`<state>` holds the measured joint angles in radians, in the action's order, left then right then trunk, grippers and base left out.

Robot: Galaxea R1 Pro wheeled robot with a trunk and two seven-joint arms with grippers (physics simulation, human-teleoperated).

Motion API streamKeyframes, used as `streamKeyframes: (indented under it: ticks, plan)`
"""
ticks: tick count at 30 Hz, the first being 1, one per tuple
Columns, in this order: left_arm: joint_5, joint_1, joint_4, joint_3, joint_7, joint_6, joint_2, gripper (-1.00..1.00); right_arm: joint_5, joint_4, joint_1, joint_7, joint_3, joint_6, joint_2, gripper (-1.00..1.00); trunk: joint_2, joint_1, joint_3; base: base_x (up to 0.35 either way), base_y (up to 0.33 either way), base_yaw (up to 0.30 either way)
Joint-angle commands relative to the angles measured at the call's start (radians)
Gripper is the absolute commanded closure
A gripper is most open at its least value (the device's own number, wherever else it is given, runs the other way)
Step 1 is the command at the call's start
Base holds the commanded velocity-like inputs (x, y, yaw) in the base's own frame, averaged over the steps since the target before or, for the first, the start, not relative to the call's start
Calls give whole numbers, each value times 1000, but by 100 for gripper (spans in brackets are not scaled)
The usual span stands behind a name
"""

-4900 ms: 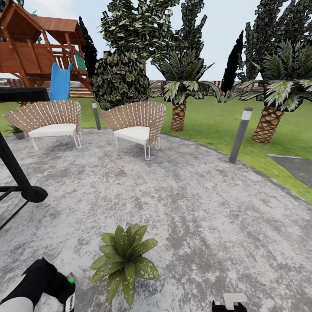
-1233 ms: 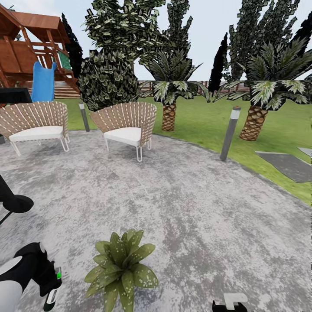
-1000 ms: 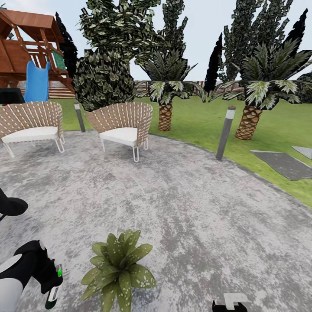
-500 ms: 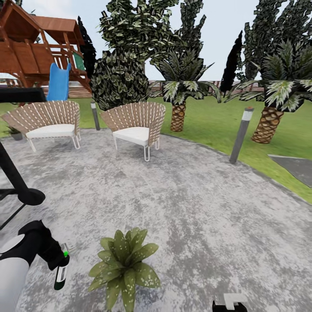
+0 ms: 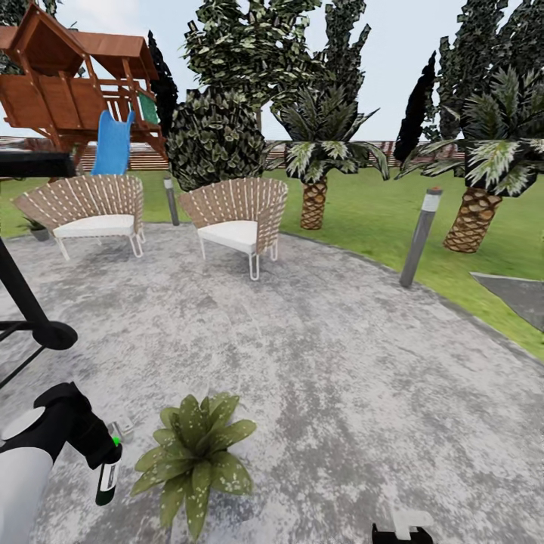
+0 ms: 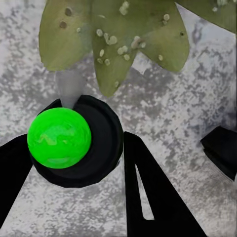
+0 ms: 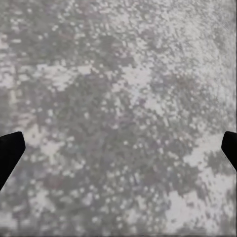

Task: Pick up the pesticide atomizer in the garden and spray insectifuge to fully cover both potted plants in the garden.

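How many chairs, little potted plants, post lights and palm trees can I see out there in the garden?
Chairs: 2
Potted plants: 2
Post lights: 2
Palm trees: 2
Total: 8

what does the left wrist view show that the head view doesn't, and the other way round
Left wrist view alone: close detail, with pale specks on the leaves, a faint grey spray cone leaving the pesticide atomizer, and the left gripper shut around it.

Head view alone: the garden setting, with two wicker chairs, the wooden playset, palms, a second potted plant beside the far chair, and the right gripper.

Both: the atomizer, its green spot, the near potted plant and grey paving.
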<state>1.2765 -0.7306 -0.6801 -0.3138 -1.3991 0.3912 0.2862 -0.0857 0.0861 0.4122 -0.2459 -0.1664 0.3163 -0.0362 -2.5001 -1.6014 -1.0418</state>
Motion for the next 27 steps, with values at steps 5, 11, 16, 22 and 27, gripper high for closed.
streamKeyframes:
  ticks: [5, 11, 16, 22, 27]
  plan:
    - [6, -1, -1, -5, -7, 11, -2, 100, -9, 0, 0, -3, -8, 3, 4, -100, 0, 0, -1, -28, -275, 195]
    - [6, -1, -1, -4, -6, 12, -1, 100, -10, 4, 0, -1, -6, 3, 6, -100, 0, 0, -1, -1, -286, 184]
    - [6, -1, -1, -4, -6, 12, -1, 100, -9, 3, 0, -1, -6, 3, 6, -100, 0, 0, -1, 0, -286, 1]
    - [6, 1, -1, -4, -6, 14, -1, 100, -9, 3, 0, -3, -7, 3, 6, -100, 0, 0, -1, -17, -285, 129]
    - [6, 6, -1, -4, -2, 12, 1, 100, -9, 2, 0, -2, -7, 3, 6, -100, 0, 0, -1, -209, -207, 270]
